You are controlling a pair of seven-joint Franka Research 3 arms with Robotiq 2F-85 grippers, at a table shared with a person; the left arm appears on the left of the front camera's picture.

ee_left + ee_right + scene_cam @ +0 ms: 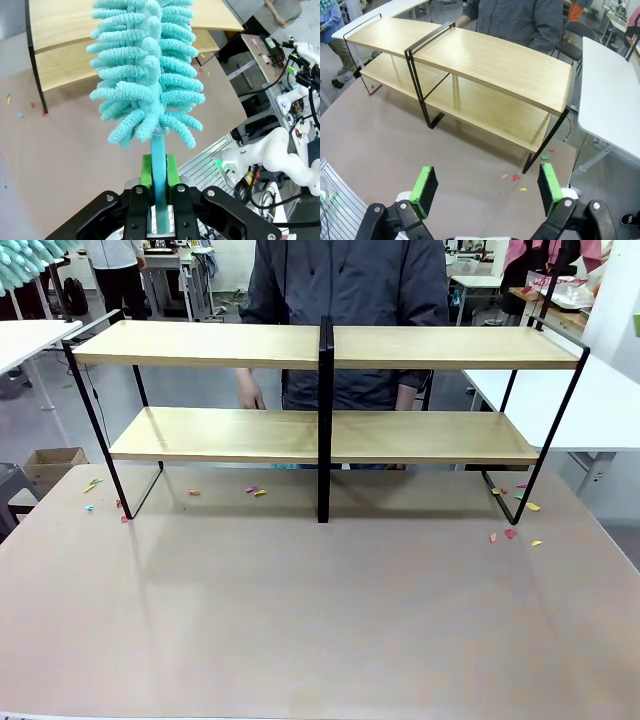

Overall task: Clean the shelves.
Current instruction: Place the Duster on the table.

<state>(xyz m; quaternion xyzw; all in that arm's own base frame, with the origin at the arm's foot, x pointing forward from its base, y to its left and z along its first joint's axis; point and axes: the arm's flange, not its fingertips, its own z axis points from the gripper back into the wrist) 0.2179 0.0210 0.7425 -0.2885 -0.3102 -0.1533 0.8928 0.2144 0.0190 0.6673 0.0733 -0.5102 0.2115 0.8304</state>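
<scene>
The shelves (200, 345) stand across the far half of the brown table (320, 620): two light-wood boards in a black frame with a central post. Both wrist views also look down on the shelves (60, 25) (490, 65) from above. My left gripper (159, 172) is shut on the thin handle of a fluffy teal duster (145, 75), which points towards the shelf's end. The duster's tip (25, 265) peeks in at the top left of the front view. My right gripper (485, 187) hangs open above the table, short of the shelf's right end, with nothing between its green pads (426, 189).
A person (345, 280) stands behind the shelves, one hand (248, 392) hanging behind the boards. Small coloured paper scraps (510, 533) (512, 176) lie on the table near the frame's feet. A white table (600, 400) adjoins on the right. A cardboard box (50, 462) sits on the floor at left.
</scene>
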